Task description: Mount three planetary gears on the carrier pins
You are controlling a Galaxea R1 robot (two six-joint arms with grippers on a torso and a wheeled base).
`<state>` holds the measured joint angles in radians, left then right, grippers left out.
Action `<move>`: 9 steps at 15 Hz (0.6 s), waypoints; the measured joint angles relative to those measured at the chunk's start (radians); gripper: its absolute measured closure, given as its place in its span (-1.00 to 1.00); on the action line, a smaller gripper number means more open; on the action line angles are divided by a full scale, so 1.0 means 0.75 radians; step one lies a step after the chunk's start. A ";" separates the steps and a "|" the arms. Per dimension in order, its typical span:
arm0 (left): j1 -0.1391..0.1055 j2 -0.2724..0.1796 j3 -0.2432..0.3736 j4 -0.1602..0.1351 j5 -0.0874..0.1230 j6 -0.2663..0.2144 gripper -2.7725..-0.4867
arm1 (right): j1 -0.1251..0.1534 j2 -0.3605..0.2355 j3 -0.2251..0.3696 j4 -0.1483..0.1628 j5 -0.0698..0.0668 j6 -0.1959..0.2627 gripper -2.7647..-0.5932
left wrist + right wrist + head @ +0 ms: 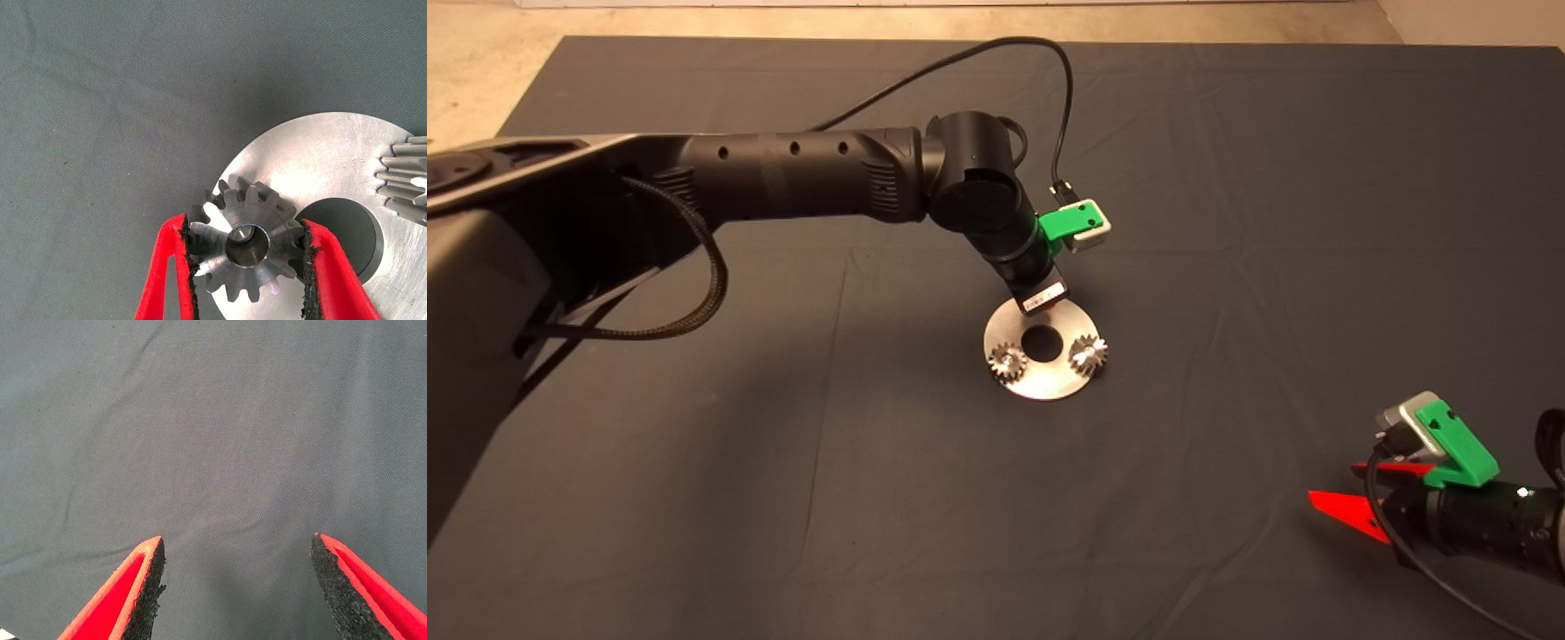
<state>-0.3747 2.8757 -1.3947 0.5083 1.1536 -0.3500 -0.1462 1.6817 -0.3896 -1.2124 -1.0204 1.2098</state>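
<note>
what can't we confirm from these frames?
- Third gear: hidden in the head view by the left hand and wrist; only the left wrist view shows it.
- Its seating on the pin: the tip shows in the bore, depth not visible.
- Gear at the left wrist view's edge: cut off.
- Right hand: open, sees only mat.

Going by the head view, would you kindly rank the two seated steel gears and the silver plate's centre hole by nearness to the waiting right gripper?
1. Right-hand steel gear, on the plate's side facing the right gripper.
2. Centre hole, mid-plate.
3. Left-hand steel gear, on the plate's far side.
</note>
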 joint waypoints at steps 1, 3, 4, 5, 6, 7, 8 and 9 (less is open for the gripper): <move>0.000 0.000 0.000 0.000 0.000 0.000 0.90 | 0.000 0.000 0.000 0.000 0.000 0.000 0.05; 0.000 0.000 0.000 0.000 0.001 0.000 0.90 | 0.000 0.000 0.000 0.000 0.000 0.000 0.05; 0.000 0.000 0.000 0.000 0.001 0.000 0.90 | 0.000 0.000 0.000 0.000 0.000 0.000 0.05; 0.000 0.000 0.000 0.000 0.001 0.000 0.90 | 0.000 0.000 0.000 0.000 0.000 0.000 0.05; -0.001 0.000 0.000 -0.001 0.001 0.000 0.90 | 0.000 0.000 0.000 0.000 0.000 0.000 0.05; -0.001 0.000 0.000 -0.001 0.001 0.000 0.90 | 0.000 0.000 0.000 0.000 0.000 0.000 0.05; -0.001 0.000 0.000 -0.001 0.001 0.000 0.90 | 0.000 0.000 0.000 0.000 0.000 0.000 0.05; -0.010 0.000 0.000 -0.007 0.003 0.000 0.90 | 0.000 0.000 0.000 0.000 0.000 0.000 0.05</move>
<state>-0.3819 2.8760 -1.3947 0.5032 1.1555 -0.3500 -0.1462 1.6818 -0.3896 -1.2128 -1.0202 1.2098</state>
